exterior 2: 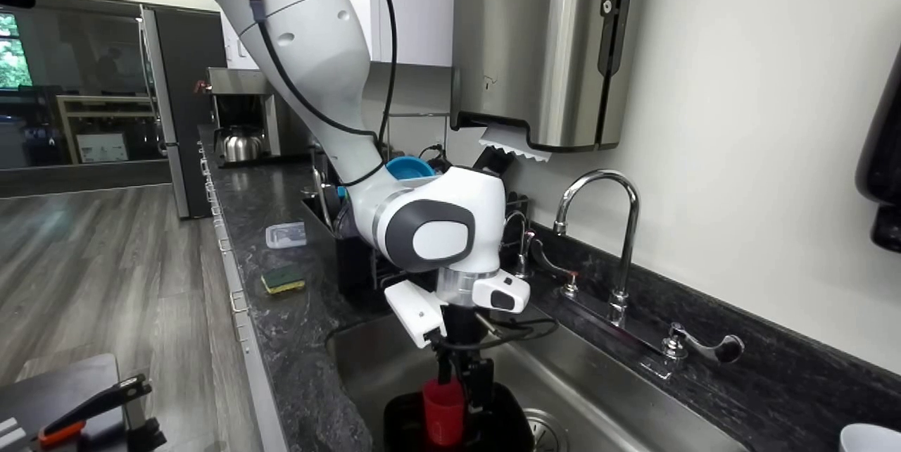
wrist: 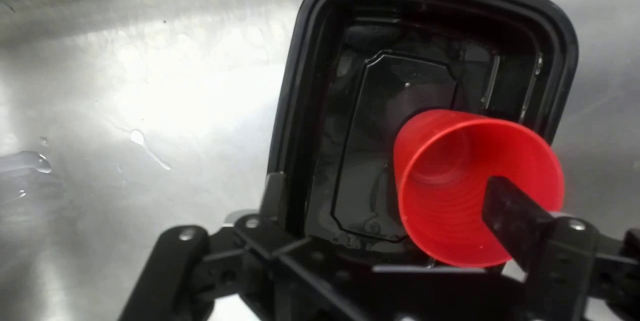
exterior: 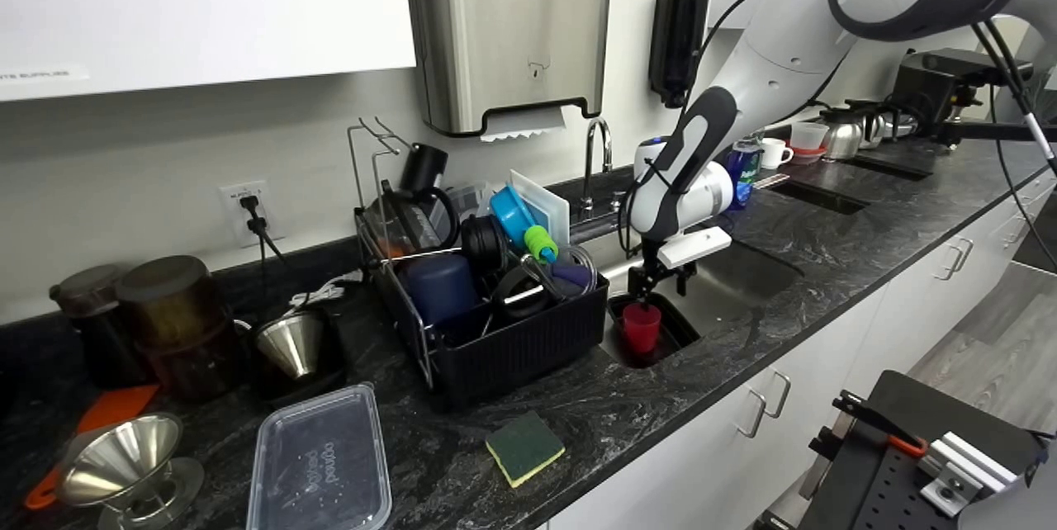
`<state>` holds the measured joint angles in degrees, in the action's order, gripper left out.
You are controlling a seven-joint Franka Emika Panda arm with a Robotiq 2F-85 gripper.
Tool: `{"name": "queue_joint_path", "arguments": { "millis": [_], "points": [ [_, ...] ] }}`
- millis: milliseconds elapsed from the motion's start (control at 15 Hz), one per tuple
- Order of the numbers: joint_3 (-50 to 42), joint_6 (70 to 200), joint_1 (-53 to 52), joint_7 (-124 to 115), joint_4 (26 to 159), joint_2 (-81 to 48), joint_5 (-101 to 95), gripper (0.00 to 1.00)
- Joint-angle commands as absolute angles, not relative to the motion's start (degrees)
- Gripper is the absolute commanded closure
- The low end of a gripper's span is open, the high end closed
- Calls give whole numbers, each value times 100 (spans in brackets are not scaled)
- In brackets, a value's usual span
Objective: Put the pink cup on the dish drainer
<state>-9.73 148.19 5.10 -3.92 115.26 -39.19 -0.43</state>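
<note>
The pink cup [exterior: 642, 330] stands in a black tray [wrist: 365, 171] in the sink; it also shows in an exterior view [exterior 2: 443, 418]. In the wrist view the cup [wrist: 445, 206] shows its open mouth, and the cup is empty. My gripper [wrist: 385, 183] is open, its fingers wide apart. The right finger overlaps the cup's mouth; I cannot tell how deep it reaches. The left finger is apart from the cup, over the tray's edge. The gripper also shows in both exterior views [exterior: 663, 282] [exterior 2: 462, 383]. The black dish drainer [exterior: 520, 340] stands beside the sink, full of dishes.
The steel sink [exterior: 739, 286] surrounds the tray. Faucets [exterior 2: 626, 241] rise behind it. A paper towel dispenser [exterior: 528, 26] hangs above. A blue bowl [exterior: 512, 215] and a blue container [exterior: 442, 286] sit in the drainer. A sponge [exterior: 526, 446] and a clear container [exterior: 320, 464] lie on the counter.
</note>
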Motion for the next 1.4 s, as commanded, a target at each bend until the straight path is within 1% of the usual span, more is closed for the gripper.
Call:
{"name": "queue_joint_path", "arguments": {
  "millis": [0, 533, 1333],
  "points": [
    [-948, 14713, 632, -313, 11236, -4141, -117, 0],
    [-968, 14802, 589, -425, 11308, -4106, -85, 0],
    [-832, 14898, 638, -303, 11229, -4483, -60, 0]
  ]
}}
